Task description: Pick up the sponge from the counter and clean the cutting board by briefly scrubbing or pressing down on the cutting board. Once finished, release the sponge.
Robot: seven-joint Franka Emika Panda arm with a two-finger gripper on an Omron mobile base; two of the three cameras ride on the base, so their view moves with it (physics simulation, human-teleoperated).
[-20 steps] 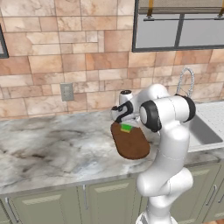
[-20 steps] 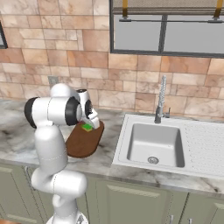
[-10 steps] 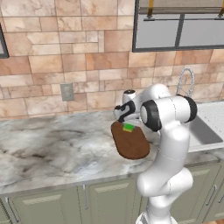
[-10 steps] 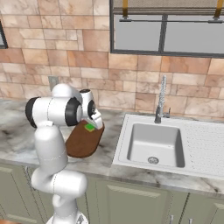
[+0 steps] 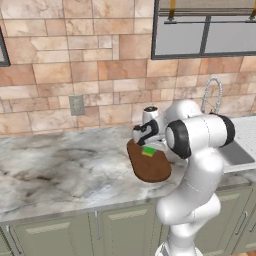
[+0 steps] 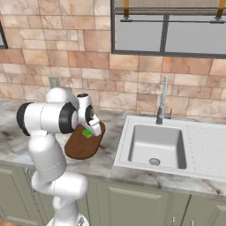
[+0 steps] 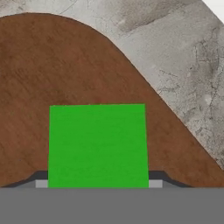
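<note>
The arm and the sponge have shifted a little over the last second, but the sponge (image 5: 148, 150) sits at the same far end of the cutting board (image 5: 150, 167) and the arm is still over it. Going left to right in the left base view, bare marbled counter (image 5: 60, 165) gives way to the board, then the gripper (image 5: 145, 139), its jaws closed on the sponge (the hand view shows the green block (image 7: 97, 145) between the tips). Pressing so near the board's rounded end could tip it or skid the sponge off. Its top is flat, bright green, unmarked.
</note>
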